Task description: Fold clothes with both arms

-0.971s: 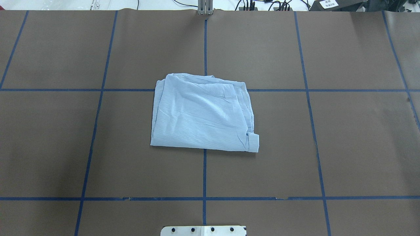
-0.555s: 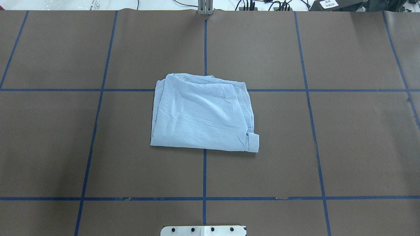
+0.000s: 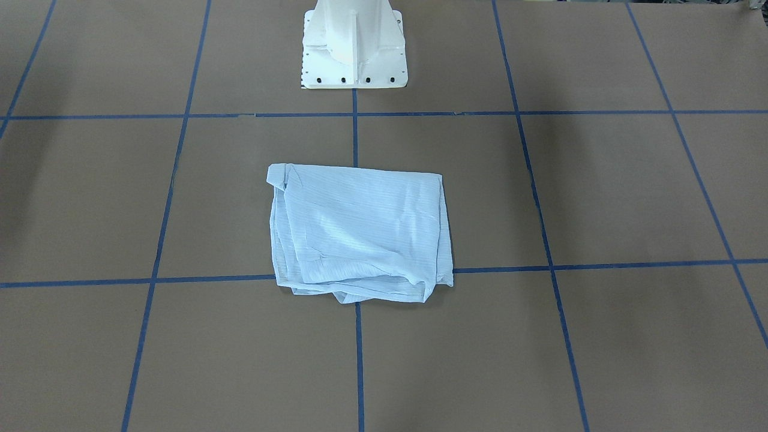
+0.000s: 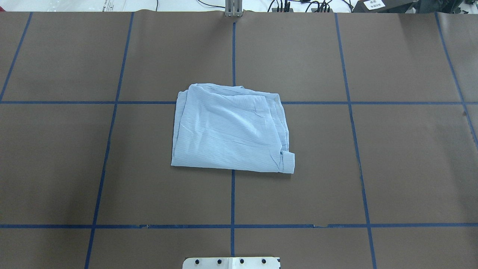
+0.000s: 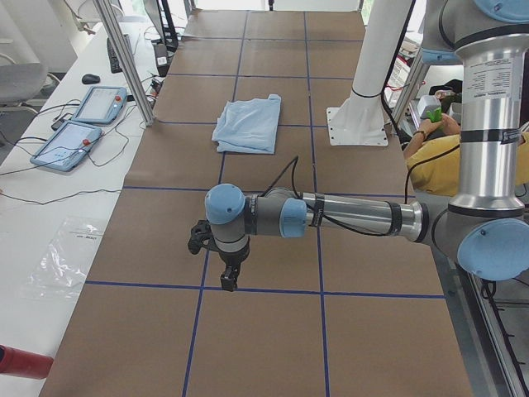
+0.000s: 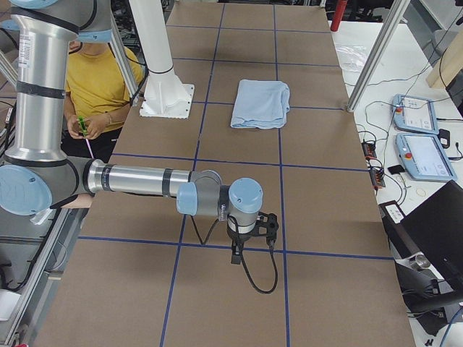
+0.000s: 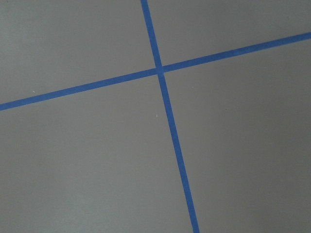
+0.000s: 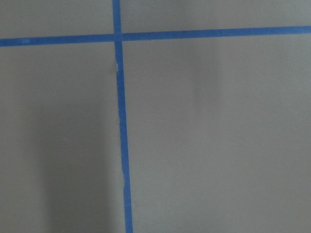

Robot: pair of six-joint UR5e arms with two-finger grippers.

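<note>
shirt (image 4: 229, 129): folded into a rough rectangle, centre of the overhead frame, on the table (image 4: 410, 168) (where two blue tape lines (image 4: 232, 198) cross).
left gripper (image 5: 227, 281): lower centre of the left side view, well apart from the shirt; opening cannot be told.
right gripper (image 6: 237, 257): lower centre of the right side view; opening cannot be told.

Centre: shirt (image 4: 231, 129) on table (image 4: 403, 149), bare brown surface bordering it on all four sides. Obstacles: pedestal (image 3: 354, 45) on the robot side, apart from the shirt; post (image 4: 233, 8) at the far edge; left arm (image 5: 347, 217) and right arm (image 6: 145, 179) stretched low over the table ends, well apart from the shirt.
</note>
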